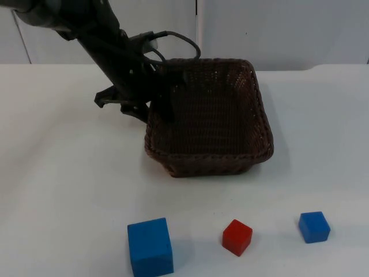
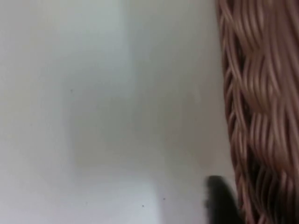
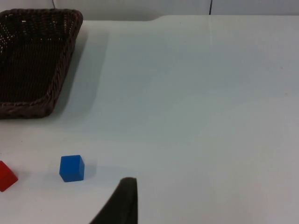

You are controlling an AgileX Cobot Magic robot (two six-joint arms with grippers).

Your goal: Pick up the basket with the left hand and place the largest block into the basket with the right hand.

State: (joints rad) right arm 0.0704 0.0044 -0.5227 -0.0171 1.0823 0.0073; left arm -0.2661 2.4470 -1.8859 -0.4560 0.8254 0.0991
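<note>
Top view: dark brown wicker basket [image 1: 210,118] sat on the white surface [image 1: 57,173], mid-frame toward the grey partition wall [image 1: 288,29]. The left end effector [image 1: 158,104] was at the basket's left wall, one finger inside the rim, the other outside, so it straddled the wicker. Couldn't tell whether it was actually pinching the wall or just around it. Three blocks lined up nearer the camera, well apart from the basket: large blue block [image 1: 150,247] at picture left, small red block [image 1: 237,236] in the middle, small blue block [image 1: 314,226] at picture right. None touched each other.

Left wrist view: woven basket wall [image 2: 257,116] was close up, with bare surface [image 2: 93,116] beside it. One black fingertip [image 2: 219,198] sat just beside the outer face of the weave.

Right wrist view: the right end effector's fingertip [image 3: 122,203] hung over open surface [image 3: 210,93], arm waiting; its open/closed state couldn't be read. Small blue block [image 3: 71,168] lay near that fingertip, not touching. Red block [image 3: 4,176] was cut by the frame edge. Basket [image 3: 32,60] sat farther off, nothing visible inside.
</note>
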